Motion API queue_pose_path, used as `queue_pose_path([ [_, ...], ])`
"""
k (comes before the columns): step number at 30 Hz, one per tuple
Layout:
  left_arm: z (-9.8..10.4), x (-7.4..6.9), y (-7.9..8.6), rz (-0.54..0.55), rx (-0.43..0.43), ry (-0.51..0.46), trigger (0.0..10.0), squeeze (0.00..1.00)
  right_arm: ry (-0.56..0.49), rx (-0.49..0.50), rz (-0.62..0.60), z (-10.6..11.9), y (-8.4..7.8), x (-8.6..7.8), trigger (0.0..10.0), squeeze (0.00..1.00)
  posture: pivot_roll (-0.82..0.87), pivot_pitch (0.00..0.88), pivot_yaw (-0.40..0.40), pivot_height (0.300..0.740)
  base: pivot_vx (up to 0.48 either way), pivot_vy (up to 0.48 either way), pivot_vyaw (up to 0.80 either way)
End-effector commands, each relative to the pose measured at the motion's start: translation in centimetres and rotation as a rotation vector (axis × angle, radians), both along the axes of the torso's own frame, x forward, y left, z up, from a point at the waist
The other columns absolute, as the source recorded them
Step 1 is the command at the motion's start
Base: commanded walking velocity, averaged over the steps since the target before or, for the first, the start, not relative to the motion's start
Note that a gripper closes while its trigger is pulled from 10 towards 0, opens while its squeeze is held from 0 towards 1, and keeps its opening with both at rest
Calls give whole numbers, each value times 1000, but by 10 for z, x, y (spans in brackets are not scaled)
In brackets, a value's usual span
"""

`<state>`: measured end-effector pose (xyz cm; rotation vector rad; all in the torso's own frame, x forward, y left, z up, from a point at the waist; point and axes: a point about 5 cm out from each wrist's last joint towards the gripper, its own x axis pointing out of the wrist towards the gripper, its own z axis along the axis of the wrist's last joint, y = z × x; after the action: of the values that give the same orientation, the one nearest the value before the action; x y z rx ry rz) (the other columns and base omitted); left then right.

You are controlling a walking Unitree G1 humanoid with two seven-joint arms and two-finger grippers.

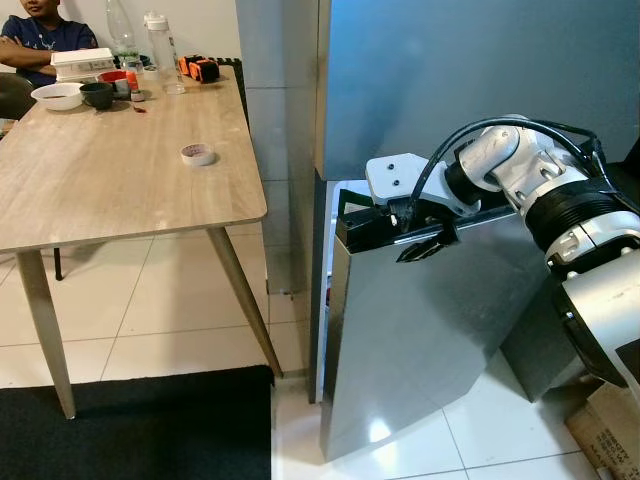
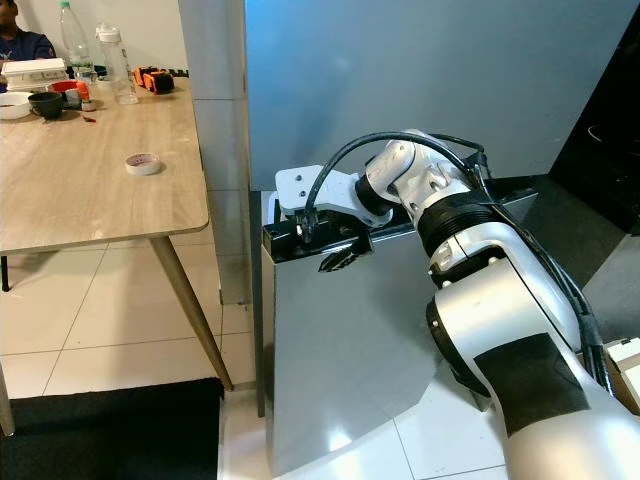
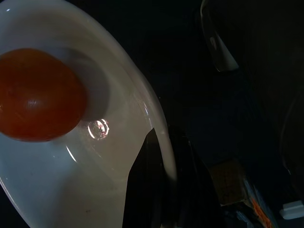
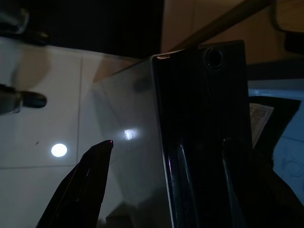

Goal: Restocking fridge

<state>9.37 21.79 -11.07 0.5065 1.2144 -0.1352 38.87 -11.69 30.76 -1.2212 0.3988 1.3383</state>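
Fridge: a tall steel fridge (image 1: pixel 450 70) stands just beside a wooden dining table (image 1: pixel 110 170). Its lower door (image 1: pixel 420 330) is swung partly open, the top edge tilted out toward you.

Right gripper: your right gripper (image 1: pixel 418 243) sits at the top corner of that open door. In the right wrist view one black finger (image 4: pixel 80 190) stands clear of the steel outer face while the door's dark edge runs between the fingers, so the hand is spread astride the door edge, not pinched tight.

Left gripper: your left gripper (image 3: pixel 159 190) holds the rim of a white bowl (image 3: pixel 95 190), one finger over the rim, pinching it. A round orange-red fruit, probably a tomato (image 3: pixel 38 95), rests inside.

Task's thing: the bowl with the fruit is in your left hand, not yet in the fridge.

Risk, door: the hold on the edge looks loose; if the fingers slide off, the door may swing back.

Risk, bowl: a rim pinch lets the bowl tip, and the fruit could roll out.

Risk, surroundings: a cardboard box (image 1: pixel 610 430) lies on the floor near the door's swing, and a person (image 1: pixel 40 30) sits at the table's far end.
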Motion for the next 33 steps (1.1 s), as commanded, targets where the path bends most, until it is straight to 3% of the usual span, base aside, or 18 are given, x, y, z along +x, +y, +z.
queue_pose_path([
  [1, -1, 1, -5, 15, -8, -7, 10000, 0, 83, -67, -13, -13, -10, -2, 10000, 0, -69, 60, -70, 740, 0, 0, 0],
  [10, -1, 3, -7, 12, -12, -9, 10000, 0, 119, -14, 40, -1, -9, -6, 10000, 0, -74, 57, -68, 740, 0, 0, 0],
  [15, -1, 3, -7, 12, -10, -10, 10000, 0, 136, 227, 140, 19, 7, -11, 10000, 0, -74, 57, -68, 740, 0, 0, 0],
  [22, 0, 3, -5, 11, -8, -8, 10000, 0, 104, 315, 187, 31, 16, -13, 10000, 0, -72, 56, -62, 740, 0, 0, 0],
  [33, -1, 3, -7, 8, -10, -10, 10000, 0, 22, 273, 53, 5, 29, -1, 10000, 0, -72, 73, -66, 740, 0, 0, 0],
])
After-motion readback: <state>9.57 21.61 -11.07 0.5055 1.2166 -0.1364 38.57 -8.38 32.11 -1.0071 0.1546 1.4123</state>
